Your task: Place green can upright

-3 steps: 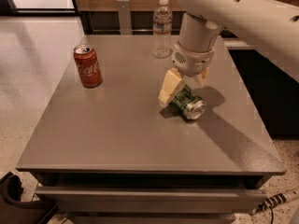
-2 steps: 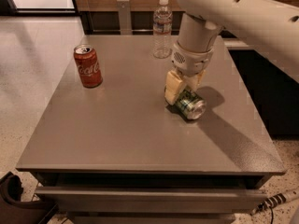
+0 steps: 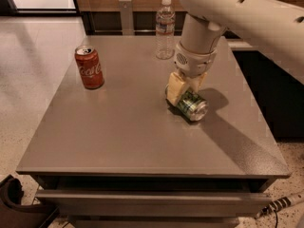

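One gripper at lying green can, Coca-Cola can upright

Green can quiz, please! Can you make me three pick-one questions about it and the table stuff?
1. Where is the pincer? A) on the floor B) up by the ceiling C) down at the green can
2. How many cans are on the table? A) two B) one C) four
3. How is the green can? A) upright B) lying on its side C) hanging in air

1 C: it sits at the can's far end. 2 A: the green one plus the red can. 3 B: its silver end faces sideways.
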`<state>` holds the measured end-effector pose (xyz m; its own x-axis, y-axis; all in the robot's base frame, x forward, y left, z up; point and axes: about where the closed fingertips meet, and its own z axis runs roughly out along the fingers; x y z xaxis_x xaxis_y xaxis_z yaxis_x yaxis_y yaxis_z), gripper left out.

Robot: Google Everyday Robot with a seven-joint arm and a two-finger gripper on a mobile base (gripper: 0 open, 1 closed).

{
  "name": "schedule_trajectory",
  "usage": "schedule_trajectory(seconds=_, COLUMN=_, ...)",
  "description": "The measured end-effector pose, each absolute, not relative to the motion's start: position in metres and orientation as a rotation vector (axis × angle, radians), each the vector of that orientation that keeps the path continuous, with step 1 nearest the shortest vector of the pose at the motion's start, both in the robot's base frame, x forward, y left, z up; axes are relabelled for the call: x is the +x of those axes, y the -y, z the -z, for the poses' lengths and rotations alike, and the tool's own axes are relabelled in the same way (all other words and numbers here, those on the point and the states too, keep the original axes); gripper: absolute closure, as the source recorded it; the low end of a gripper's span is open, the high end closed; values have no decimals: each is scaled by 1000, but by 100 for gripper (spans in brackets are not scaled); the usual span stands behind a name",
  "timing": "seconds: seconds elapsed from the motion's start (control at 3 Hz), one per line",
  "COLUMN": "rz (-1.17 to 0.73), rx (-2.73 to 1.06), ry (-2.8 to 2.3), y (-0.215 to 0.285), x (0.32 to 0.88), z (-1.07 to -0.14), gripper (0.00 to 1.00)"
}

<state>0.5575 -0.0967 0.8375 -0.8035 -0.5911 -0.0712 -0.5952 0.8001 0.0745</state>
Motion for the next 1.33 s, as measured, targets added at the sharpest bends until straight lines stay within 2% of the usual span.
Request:
schedule_trajectory(seconds=0.67, rz=-146, rx=-983, ry=-2866, y=104, x=559, z=-861, gripper=100)
schedule_trajectory(seconds=1.33, rz=-384, rx=-974, ry=-2626, y=135, x=567, z=-920, gripper=100)
